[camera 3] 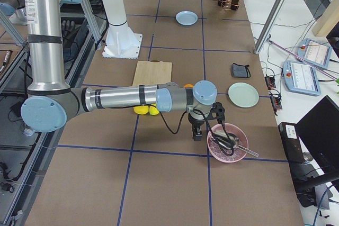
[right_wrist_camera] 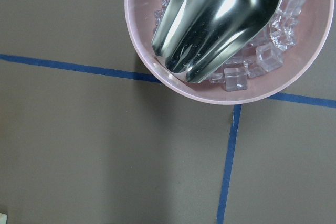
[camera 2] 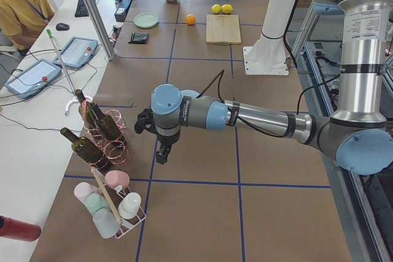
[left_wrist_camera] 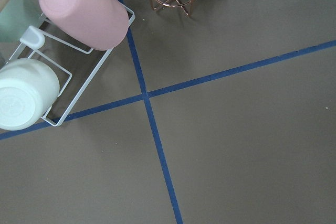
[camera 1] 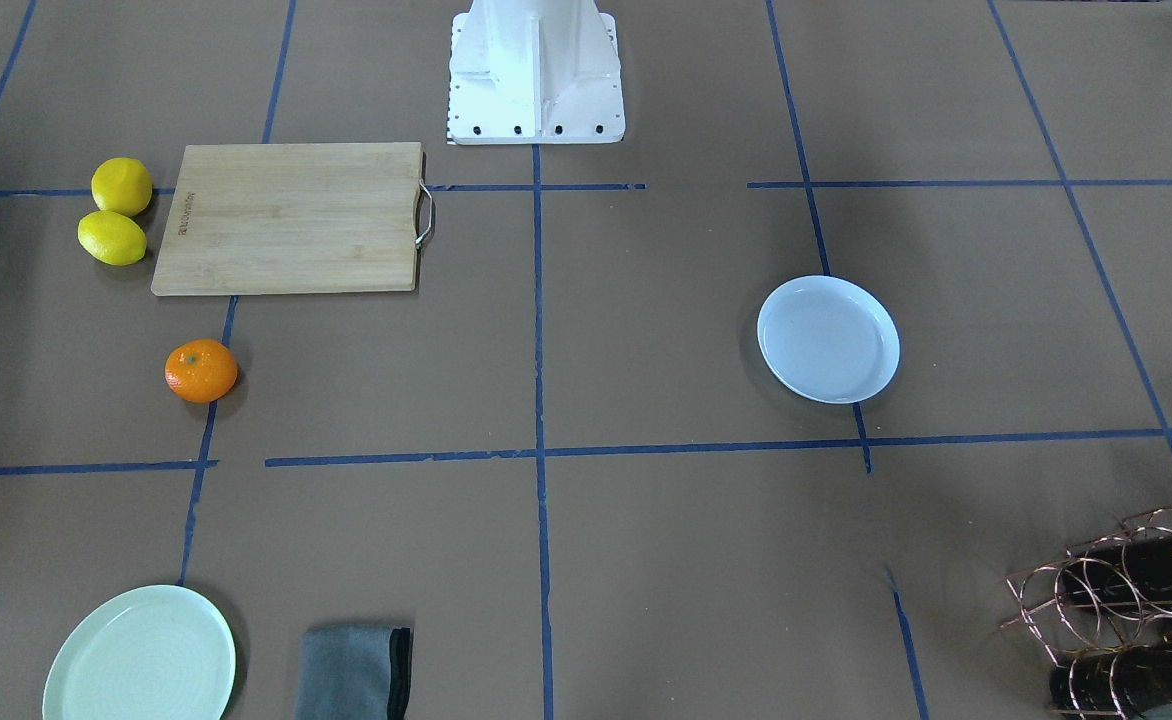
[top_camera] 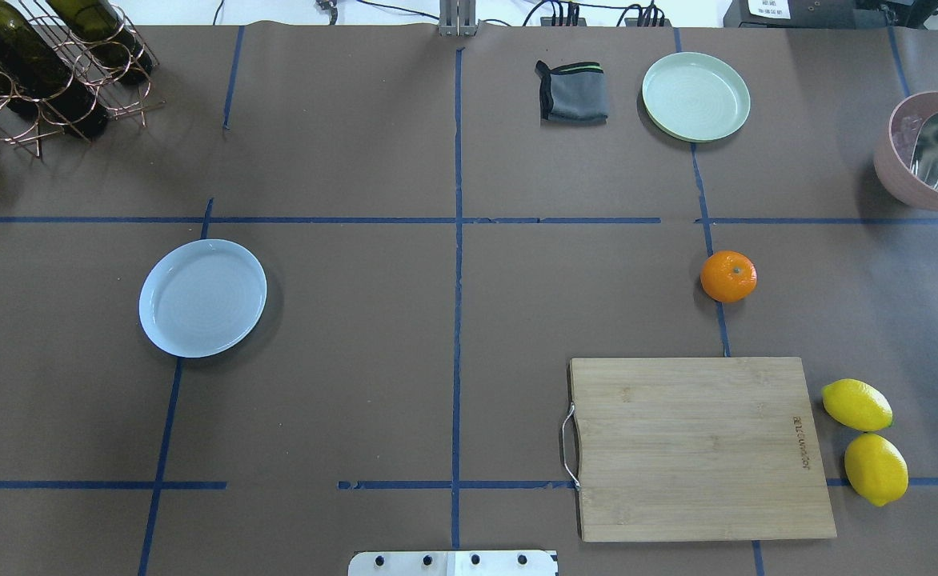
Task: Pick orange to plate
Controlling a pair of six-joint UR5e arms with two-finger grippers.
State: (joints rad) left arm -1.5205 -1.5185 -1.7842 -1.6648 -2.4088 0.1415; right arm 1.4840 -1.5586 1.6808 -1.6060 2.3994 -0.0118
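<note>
The orange [top_camera: 728, 276] lies well apart from the right hand [camera 3: 197, 134].

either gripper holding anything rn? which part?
Nothing visibly held. The orange lies free on the table, far from left gripper and right gripper; both jaws open.

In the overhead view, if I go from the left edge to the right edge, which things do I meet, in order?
wine bottles → plate → grey cloth → orange → pink bowl
</note>
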